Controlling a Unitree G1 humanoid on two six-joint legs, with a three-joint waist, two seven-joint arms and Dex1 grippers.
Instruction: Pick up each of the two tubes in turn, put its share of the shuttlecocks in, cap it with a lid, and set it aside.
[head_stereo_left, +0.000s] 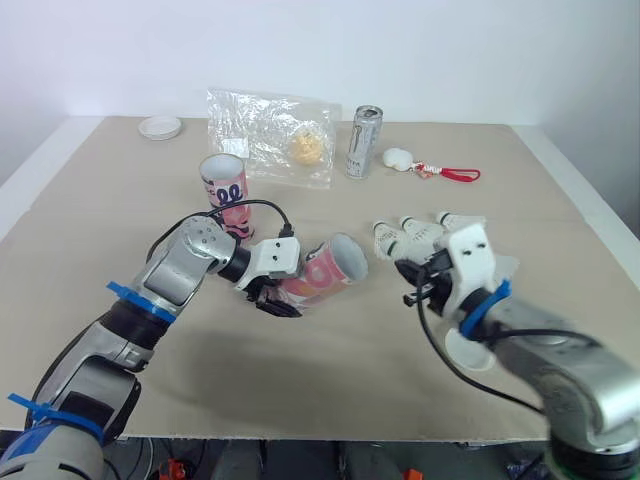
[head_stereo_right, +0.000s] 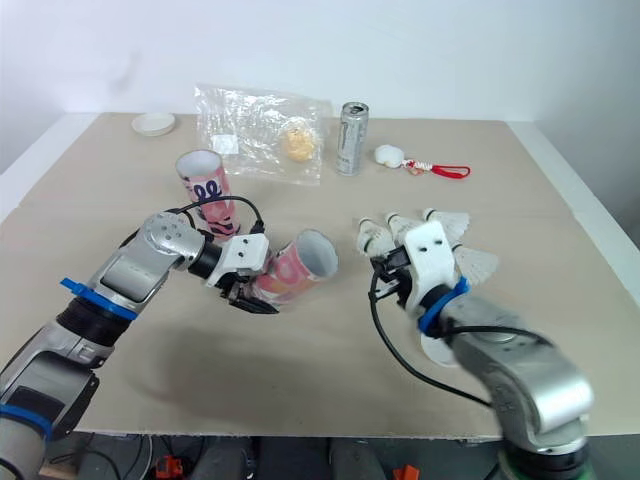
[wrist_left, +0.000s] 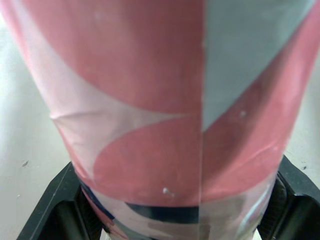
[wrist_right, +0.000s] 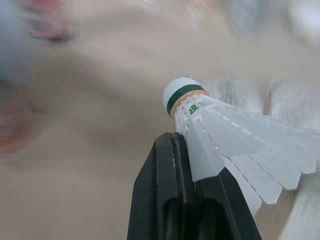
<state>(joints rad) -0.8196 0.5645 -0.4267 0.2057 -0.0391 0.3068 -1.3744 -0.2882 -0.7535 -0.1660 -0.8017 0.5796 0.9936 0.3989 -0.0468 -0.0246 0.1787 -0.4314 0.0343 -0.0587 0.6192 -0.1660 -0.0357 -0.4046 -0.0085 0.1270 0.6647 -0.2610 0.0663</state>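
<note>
Two grabs: left jaws clamp the tilted pink tube (head_stereo_left: 325, 272); right wrist view reveals right jaws pinching a shuttlecock (wrist_right: 225, 140), probably by its feathers.

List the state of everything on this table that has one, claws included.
Held tube: tilted, uncapped, mouth open.
Left claw: shut on held tube.
Second tube: upright on table, uncapped.
Held shuttlecock: pinched at its feathers.
Right claw: shut on held shuttlecock.
Loose shuttlecocks: lying on table.
Lid: lying on table, on no tube.
Can: upright.
</note>
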